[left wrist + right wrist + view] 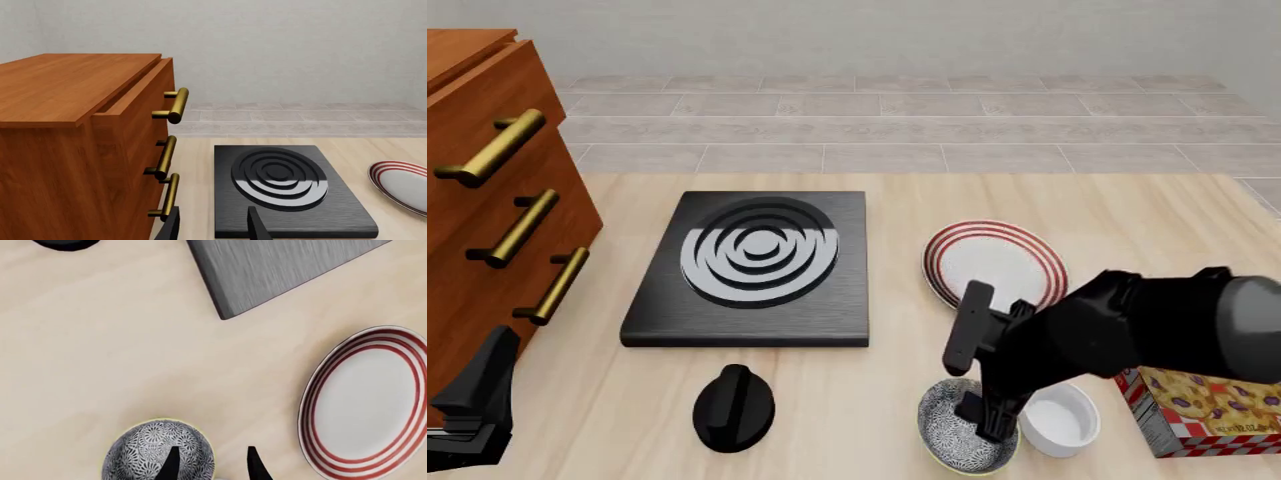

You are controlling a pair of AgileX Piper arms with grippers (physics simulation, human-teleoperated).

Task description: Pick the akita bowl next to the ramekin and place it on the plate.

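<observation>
Left gripper (213, 227): parked near drawers, fingers apart, empty, well away from bowl.
Bowl (961, 430): near table edge, touching or just beside ramekin (1061, 418) on its right.
Right gripper (210, 462): nearer arm; fingers open, straddling bowl's ramekin-side rim, apparently not yet closed.
Plate (994, 262): just beyond bowl.

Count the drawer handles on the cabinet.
3. All brass, on the wooden cabinet at the table's left: top handle, middle handle, bottom handle. Any lower ones would be out of view.
</observation>
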